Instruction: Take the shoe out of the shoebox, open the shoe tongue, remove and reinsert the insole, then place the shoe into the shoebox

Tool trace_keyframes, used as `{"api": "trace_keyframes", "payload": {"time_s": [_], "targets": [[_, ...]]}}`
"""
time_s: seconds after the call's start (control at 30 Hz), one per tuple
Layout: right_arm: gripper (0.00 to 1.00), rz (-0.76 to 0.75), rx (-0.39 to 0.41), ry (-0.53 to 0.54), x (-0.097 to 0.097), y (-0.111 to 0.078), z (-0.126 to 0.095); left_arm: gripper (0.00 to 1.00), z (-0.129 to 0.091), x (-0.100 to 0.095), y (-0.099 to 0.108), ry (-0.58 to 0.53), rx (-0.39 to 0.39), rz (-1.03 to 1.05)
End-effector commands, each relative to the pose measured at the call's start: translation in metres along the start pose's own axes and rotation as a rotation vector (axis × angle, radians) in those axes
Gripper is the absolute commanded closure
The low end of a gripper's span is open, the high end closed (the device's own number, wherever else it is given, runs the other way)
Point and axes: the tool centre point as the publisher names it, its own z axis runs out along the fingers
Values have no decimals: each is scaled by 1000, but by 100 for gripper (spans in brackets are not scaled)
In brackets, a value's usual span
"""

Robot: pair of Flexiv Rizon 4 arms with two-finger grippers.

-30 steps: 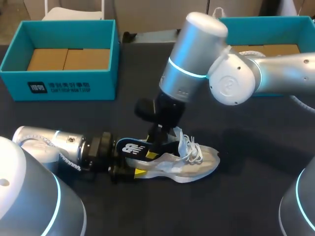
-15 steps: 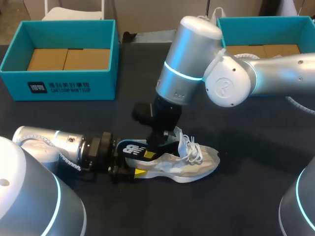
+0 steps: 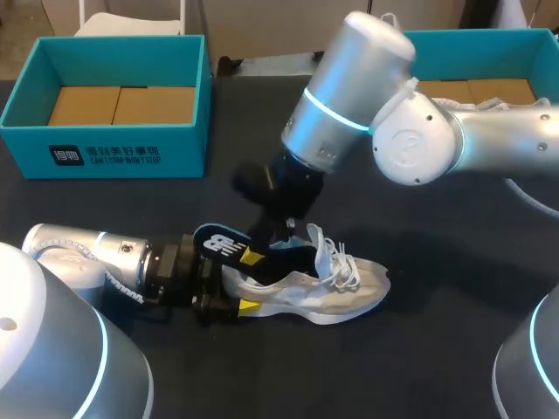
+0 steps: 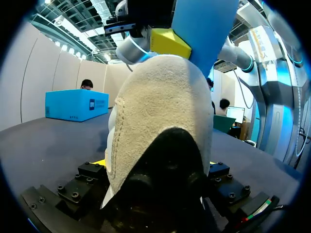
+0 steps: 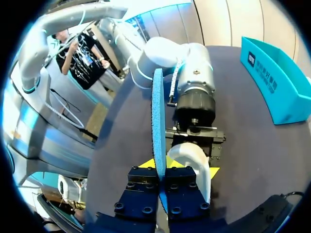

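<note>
A grey and white sneaker [image 3: 336,292] lies on its sole on the dark table, toe to the right. My left gripper [image 3: 232,293] comes in low from the left, its fingers on either side of the shoe's heel [image 4: 160,131]. My right gripper [image 3: 256,254] hangs over the heel opening, shut on the edge of the blue insole [image 3: 220,243]. The insole's heel end is raised above the collar; its front is still inside the shoe. In the right wrist view the insole [image 5: 158,121] stands edge-on between my right gripper's [image 5: 163,187] fingers, with the white heel [image 5: 194,158] beside it.
A teal box [image 3: 122,157] with cardboard inside stands at the back left. A second teal box [image 3: 472,39] is at the back right, behind my right arm. Bare dark table lies in front of and to the right of the shoe.
My right gripper closed on the insole's heel end and lifted it up and to the left, out of the collar. The left arm and the shoe stayed put.
</note>
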Motion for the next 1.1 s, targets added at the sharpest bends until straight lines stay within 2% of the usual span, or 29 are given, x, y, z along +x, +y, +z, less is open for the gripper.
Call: {"api": "trace_keyframes", "payload": {"time_s": [0.03, 0.27, 0.3, 0.43, 0.53, 0.6, 0.67, 1.1], "targets": [[100, 0, -12, -6, 3, -4, -1, 100, 0, 0, 0, -2, 0, 0], [100, 0, -12, -6, 3, -4, -1, 100, 0, 0, 0, -2, 0, 0], [100, -19, -47, 6, 7, 4, -1, 100, 0, 0, 0, -2, 0, 0], [100, -48, -43, -8, 7, 31, -11, 100, 0, 0, 0, -2, 0, 0], [100, -55, -45, -22, 5, 48, -28, 100, 0, 0, 0, -2, 0, 0], [100, -66, -82, -40, 7, 60, -45, 100, 0, 0, 0, -2, 0, 0], [100, -102, -158, -44, 10, 71, -61, 100, 0, 0, 0, -2, 0, 0], [100, -102, -158, -44, 10, 71, -61, 100, 0, 0, 0, -2, 0, 0]]}}
